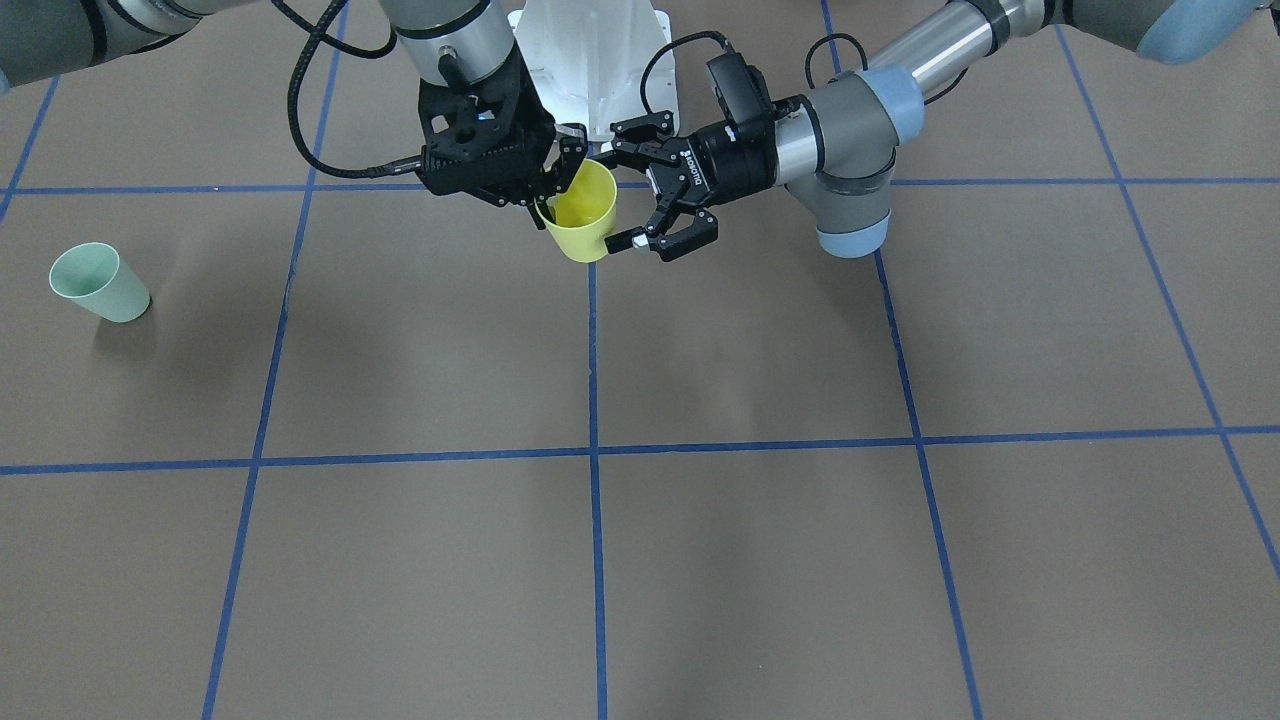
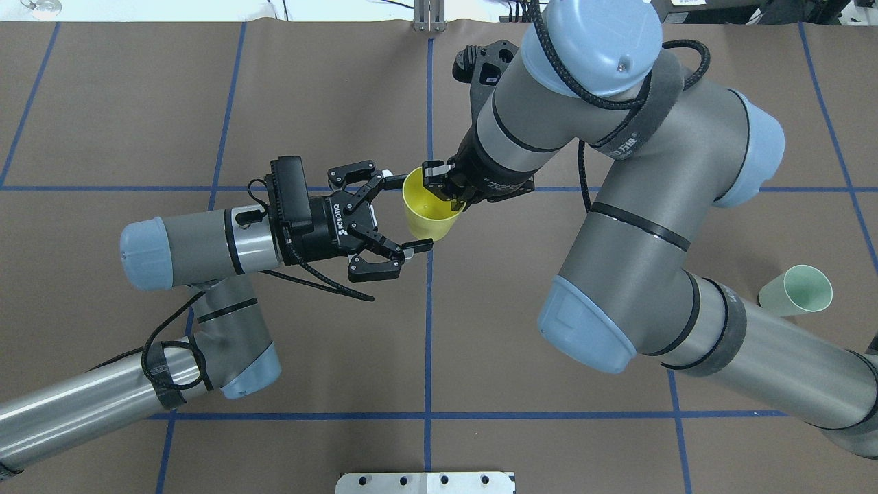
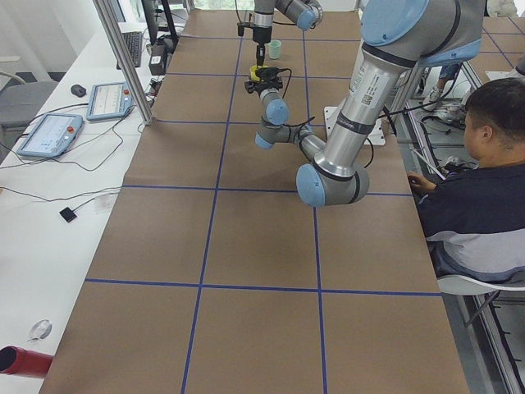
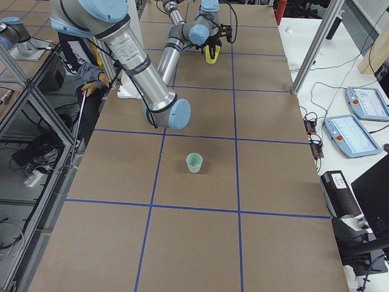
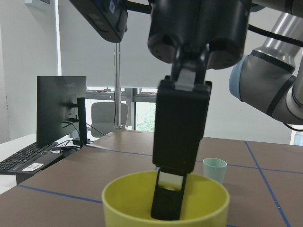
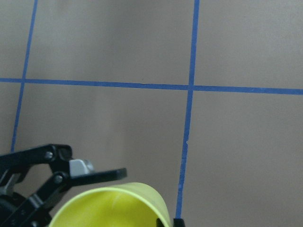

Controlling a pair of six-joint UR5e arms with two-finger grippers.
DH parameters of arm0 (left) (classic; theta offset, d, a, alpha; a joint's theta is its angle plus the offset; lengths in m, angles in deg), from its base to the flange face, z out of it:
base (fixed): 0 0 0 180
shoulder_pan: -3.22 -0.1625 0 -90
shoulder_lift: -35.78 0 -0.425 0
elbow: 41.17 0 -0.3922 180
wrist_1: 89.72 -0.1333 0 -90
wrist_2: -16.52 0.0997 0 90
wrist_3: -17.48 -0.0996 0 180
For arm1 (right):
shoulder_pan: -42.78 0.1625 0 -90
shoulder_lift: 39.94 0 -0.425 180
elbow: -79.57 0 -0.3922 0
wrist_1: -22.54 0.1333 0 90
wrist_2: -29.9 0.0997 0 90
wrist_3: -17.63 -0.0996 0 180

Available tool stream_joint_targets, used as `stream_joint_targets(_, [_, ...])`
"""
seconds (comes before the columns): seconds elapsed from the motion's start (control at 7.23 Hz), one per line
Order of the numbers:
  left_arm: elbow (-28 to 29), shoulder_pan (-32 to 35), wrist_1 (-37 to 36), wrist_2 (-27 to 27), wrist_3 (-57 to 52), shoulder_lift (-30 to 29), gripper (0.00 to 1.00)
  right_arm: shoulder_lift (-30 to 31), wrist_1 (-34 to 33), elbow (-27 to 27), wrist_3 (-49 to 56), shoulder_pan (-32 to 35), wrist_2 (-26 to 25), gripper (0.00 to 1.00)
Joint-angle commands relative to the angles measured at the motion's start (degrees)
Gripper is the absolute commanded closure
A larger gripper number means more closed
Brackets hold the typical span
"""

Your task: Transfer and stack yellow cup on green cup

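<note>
The yellow cup (image 1: 585,220) hangs above the table near its middle, tilted. My right gripper (image 1: 548,200) comes down from above and is shut on the cup's rim, one finger inside the cup (image 5: 173,198). My left gripper (image 2: 408,213) is open, level with the cup, with one finger on each side of it; I cannot tell whether they touch. The cup also shows in the overhead view (image 2: 429,213) and the right wrist view (image 6: 113,205). The green cup (image 1: 98,283) stands upright on the table far out on my right side (image 2: 796,291).
Blue tape lines grid the brown table. The white robot base (image 1: 590,60) is behind the cup. An operator (image 3: 484,189) sits at the table's edge. A side table holds teach pendants (image 3: 49,135).
</note>
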Motion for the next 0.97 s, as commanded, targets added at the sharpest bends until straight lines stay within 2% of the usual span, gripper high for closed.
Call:
stream_joint_targets(0.0, [0.34,0.17,0.03,0.26,0.00,0.07,0.00,1.52,0.00,0.10,0.01,2.98,0.33,1.00])
stream_joint_targets(0.28, [0.34,0.17,-0.84,7.18,0.18,0.16,0.00,3.36,0.00,0.01,0.36,8.94,0.59,1.00])
stream_joint_targets(0.55, [-0.10,0.52,-5.13,7.38,0.70,0.16,0.00,6.52,-0.01,0.10,0.71,15.09,3.47,1.00])
stream_joint_targets(0.83, [-1.85,2.89,-15.47,7.30,0.88,0.42,0.00,10.55,0.00,0.18,6.56,22.29,7.87,1.00])
